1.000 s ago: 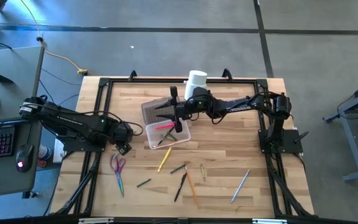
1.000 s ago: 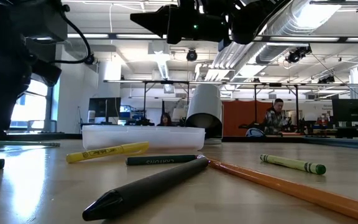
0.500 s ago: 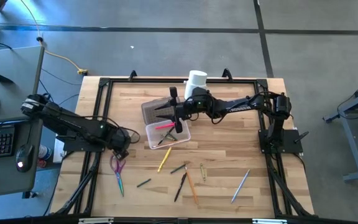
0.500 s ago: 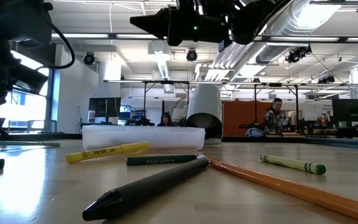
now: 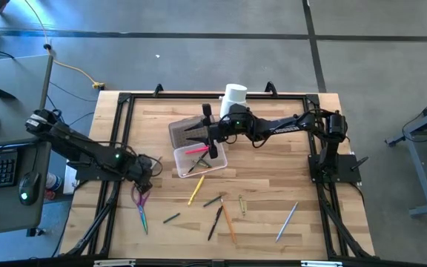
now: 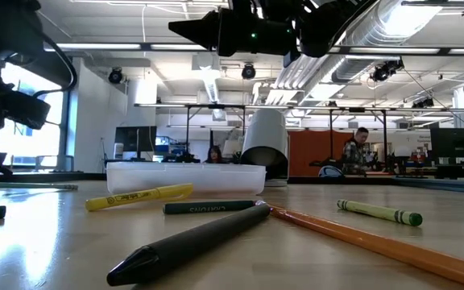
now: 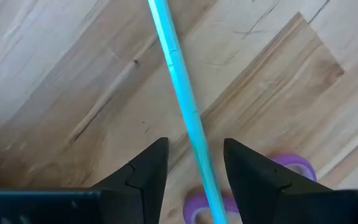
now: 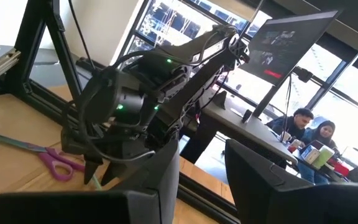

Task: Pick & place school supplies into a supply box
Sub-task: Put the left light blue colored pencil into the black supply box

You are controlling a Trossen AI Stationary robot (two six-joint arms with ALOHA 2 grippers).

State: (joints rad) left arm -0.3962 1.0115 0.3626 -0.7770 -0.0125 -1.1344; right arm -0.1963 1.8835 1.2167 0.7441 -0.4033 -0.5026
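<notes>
The pink-purple-handled scissors [image 5: 140, 205] lie flat on the table near its left edge, their teal blades [image 7: 182, 93] pointing to the near edge. My left gripper [image 7: 194, 146] points straight down over them, open, one finger on each side of a teal pencil close to the handles [image 7: 291, 167], apart from it. The clear supply box [image 5: 199, 160] sits mid-table with its grey lid [image 5: 183, 132] swung open and a pink pen inside. My right gripper [image 5: 190, 134] hovers level above the lid, open, nothing between its fingers.
Loose on the wood near the front lie a yellow pen [image 5: 196, 190], dark pens [image 5: 215, 220], an orange pencil [image 5: 228, 222], a silver pen [image 5: 286, 222] and a green crayon [image 5: 241, 204]. A white cylindrical container [image 5: 234, 96] stands behind the box. People sit in the room beyond.
My left gripper has swung toward the table's near left and come down over the scissors' handles. The scissors have stayed where they were.
</notes>
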